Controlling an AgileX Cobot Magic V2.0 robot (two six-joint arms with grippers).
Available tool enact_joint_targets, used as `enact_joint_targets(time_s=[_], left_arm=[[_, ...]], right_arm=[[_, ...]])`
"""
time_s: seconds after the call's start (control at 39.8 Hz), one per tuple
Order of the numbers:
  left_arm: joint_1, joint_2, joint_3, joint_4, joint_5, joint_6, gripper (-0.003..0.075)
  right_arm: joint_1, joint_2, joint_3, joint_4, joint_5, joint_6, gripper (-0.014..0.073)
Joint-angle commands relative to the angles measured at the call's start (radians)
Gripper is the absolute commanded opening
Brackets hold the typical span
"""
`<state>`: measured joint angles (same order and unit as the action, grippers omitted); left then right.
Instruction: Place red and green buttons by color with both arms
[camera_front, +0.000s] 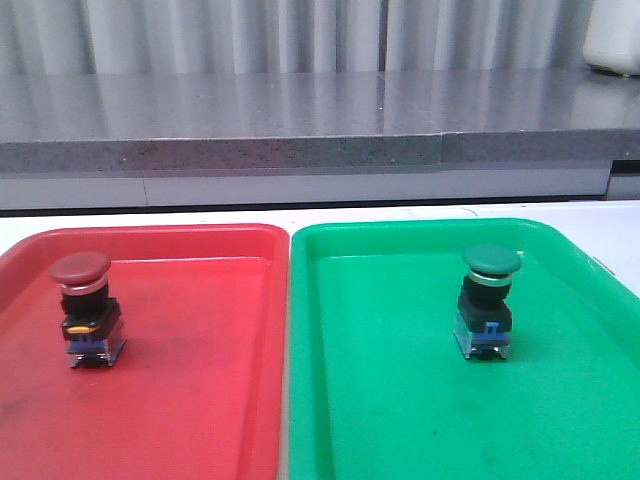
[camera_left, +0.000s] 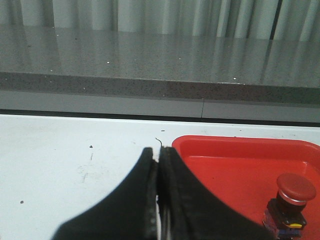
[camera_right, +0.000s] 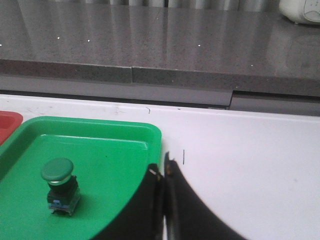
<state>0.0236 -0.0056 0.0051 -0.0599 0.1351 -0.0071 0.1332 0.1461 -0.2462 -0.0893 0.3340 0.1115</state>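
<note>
The red button (camera_front: 84, 308) stands upright in the red tray (camera_front: 200, 400), near its left side; it also shows in the left wrist view (camera_left: 291, 205). The green button (camera_front: 487, 300) stands upright in the green tray (camera_front: 400, 420); it also shows in the right wrist view (camera_right: 61, 185). My left gripper (camera_left: 158, 154) is shut and empty, off the red tray's outer corner over the white table. My right gripper (camera_right: 163, 165) is shut and empty at the green tray's outer rim. Neither gripper shows in the front view.
The two trays sit side by side on a white table (camera_left: 75, 160). A grey stone ledge (camera_front: 300, 120) runs along the back, with a white object (camera_front: 612, 40) at its far right.
</note>
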Motion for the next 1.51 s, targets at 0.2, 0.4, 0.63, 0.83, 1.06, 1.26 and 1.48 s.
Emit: enact_joint_targets(time_s=[0.2,0.4,0.63,0.83,1.06,1.26,1.48], left_arm=[[0.001,-0.016,0.023,-0.001,-0.090,-0.009,-0.0020],[0.001,-0.015,0.023,-0.001,-0.090,-0.009,-0.0020],[0.001,-0.015,0.023,-0.001,-0.090,-0.009,-0.0020],[0.001,-0.015,0.023,-0.001,-0.090,-0.009,-0.0020],[0.001,-0.015,0.023,-0.001,-0.090,-0.009,-0.0020],[0.001,-0.015,0.023,-0.001,-0.090,-0.009,-0.0020],[0.001,-0.015,0.023,-0.001,-0.090,-0.009,-0.0020]], right_arm=[[-0.113,-0.163,0.230,0.098,-0.219,-0.088,-0.0125],[-0.131,-0.172,0.267,0.104,-0.161,-0.100,-0.0125],[-0.131,-0.172,0.267,0.104,-0.153,-0.100,-0.0125],[-0.131,-0.172,0.267,0.104,-0.154,-0.100,-0.0125],[-0.131,-0.172,0.267,0.104,-0.154,-0.100,-0.0125],[-0.131,-0.172,0.267,0.104,-0.154,-0.100,-0.0125],[-0.131,-0.172,0.267,0.104,-0.154,-0.100,-0.0125]])
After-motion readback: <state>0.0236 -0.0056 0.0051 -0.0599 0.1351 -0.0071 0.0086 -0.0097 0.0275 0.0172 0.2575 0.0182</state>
